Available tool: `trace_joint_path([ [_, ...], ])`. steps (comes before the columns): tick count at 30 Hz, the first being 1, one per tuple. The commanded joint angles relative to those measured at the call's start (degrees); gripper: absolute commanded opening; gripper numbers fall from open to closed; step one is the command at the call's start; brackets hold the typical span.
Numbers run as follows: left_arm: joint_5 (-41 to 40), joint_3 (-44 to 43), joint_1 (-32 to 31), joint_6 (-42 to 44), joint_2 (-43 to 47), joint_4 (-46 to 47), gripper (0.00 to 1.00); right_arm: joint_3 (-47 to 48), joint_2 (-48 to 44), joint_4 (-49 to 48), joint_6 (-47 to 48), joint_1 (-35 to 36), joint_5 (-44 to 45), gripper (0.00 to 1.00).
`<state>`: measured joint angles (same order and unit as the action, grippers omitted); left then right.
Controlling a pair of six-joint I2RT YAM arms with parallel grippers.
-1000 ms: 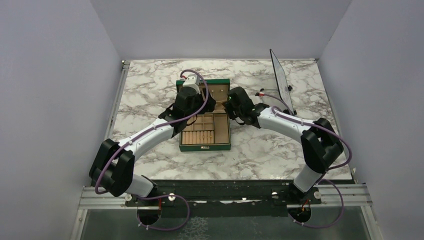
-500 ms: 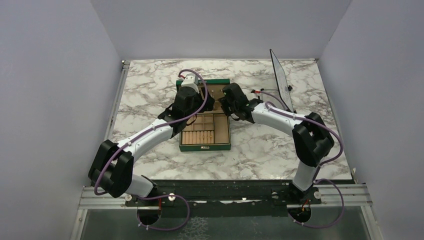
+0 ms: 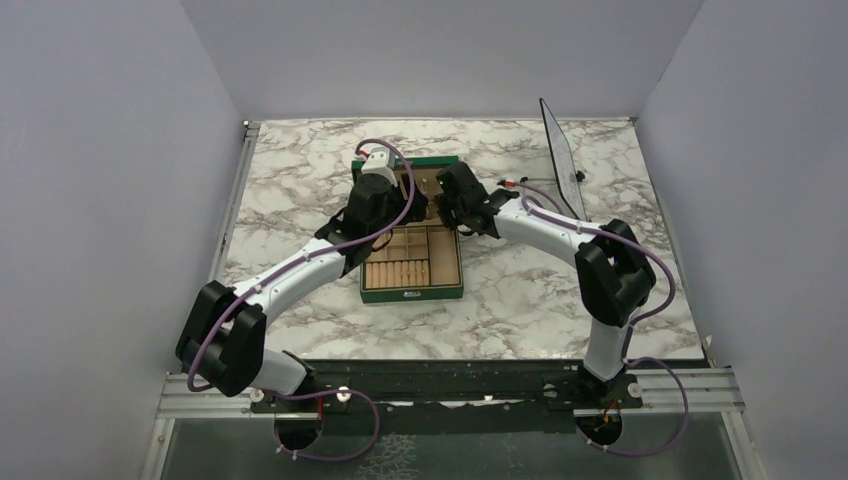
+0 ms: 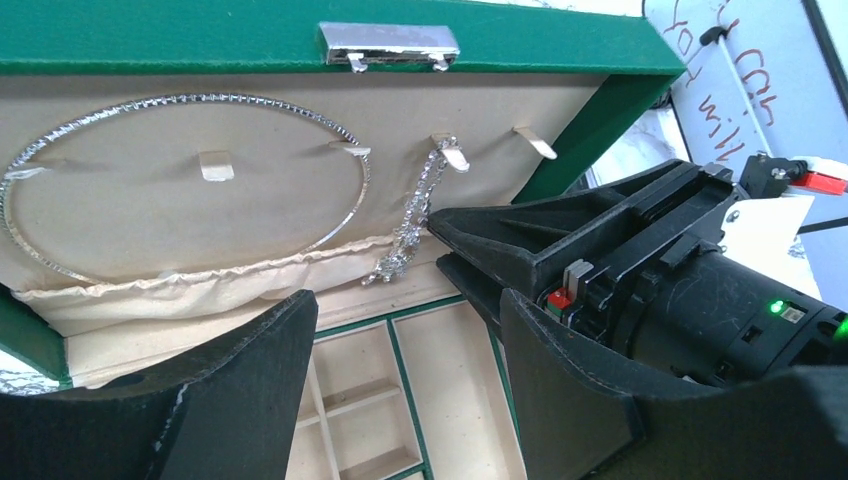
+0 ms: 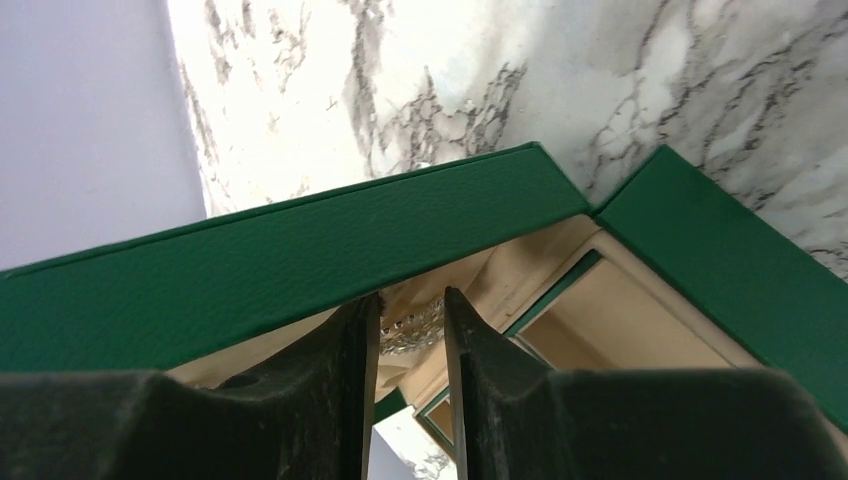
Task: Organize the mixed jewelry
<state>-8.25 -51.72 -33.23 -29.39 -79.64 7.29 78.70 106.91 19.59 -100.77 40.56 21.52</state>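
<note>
The green box (image 3: 410, 292) lies open, its lid (image 4: 200, 40) upright. Inside the lid a thin silvery hoop necklace (image 4: 200, 97) hangs on hooks, and a sparkly silver chain (image 4: 420, 200) dangles from another hook. My right gripper (image 3: 440, 200) reaches in from the right, and its fingertips (image 4: 432, 222) stand right beside that chain. In the right wrist view the right gripper (image 5: 412, 300) is open by a narrow gap, with the chain (image 5: 410, 328) showing across the gap at the tips. My left gripper (image 4: 405, 310) hangs open over the box's compartments, holding nothing.
Bare beige compartments (image 4: 440, 380) lie under the left gripper, and ring rolls (image 3: 395, 272) fill the box's front part. A whiteboard (image 3: 562, 160) stands tilted at the back right, with a small red-tipped item (image 3: 520, 184) beside it. Marble table (image 3: 300, 170) surrounds the box.
The right arm has swung left and further back, bringing its gripper up to the inside of the lid. The left arm has stayed put.
</note>
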Motion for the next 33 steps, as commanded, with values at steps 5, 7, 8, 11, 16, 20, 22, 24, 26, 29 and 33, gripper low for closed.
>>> trace_joint_path([
  [5,2.1,-2.31,-0.2,1.35,-2.94,1.32,0.67,3.09,3.16,9.0,-3.97,-0.21,0.76,0.31],
  [7,2.04,-2.33,-0.25,1.43,-3.3,1.53,0.66,3.55,3.62,9.59,-4.04,-0.21,0.51,0.28],
  [8,2.28,-2.37,-0.19,1.62,-3.49,1.7,0.66,3.5,3.73,9.51,-4.04,-0.29,0.32,0.27],
  [11,3.26,-2.57,-0.25,2.19,-4.04,2.19,0.64,2.89,3.45,8.54,-3.64,-0.39,-0.3,0.22],
  [16,4.6,-2.86,-0.21,2.55,-5.77,2.82,0.59,0.38,1.75,5.51,-2.18,-0.61,-0.91,0.03],
  [20,5.2,-2.69,-0.23,2.14,-7.05,4.18,0.55,-5.87,-1.47,-2.24,0.55,-0.93,-2.75,0.01],
  [22,5.01,-2.68,-0.3,2.22,-7.43,4.83,0.54,-7.84,-2.68,-4.31,1.81,-1.36,-4.11,0.01],
  [24,4.89,-2.68,-0.24,2.61,-7.78,5.18,0.53,-9.14,-3.52,-6.17,4.59,-1.66,-5.13,0.01],
  [26,4.66,-2.75,-0.22,3.02,-8.1,5.36,0.52,-10.11,-4.31,-6.98,6.38,-1.86,-5.9,0.01],
  [29,4.92,-3.02,-0.25,3.27,-8.64,5.43,0.51,-11.98,-5.38,-9.49,9.05,-1.96,-7.48,0.01],
  [33,5.41,-3.33,-0.28,2.95,-9.32,5.72,0.49,-13.78,-5.91,-12.42,12.21,-2.13,-9.77,0.01],
])
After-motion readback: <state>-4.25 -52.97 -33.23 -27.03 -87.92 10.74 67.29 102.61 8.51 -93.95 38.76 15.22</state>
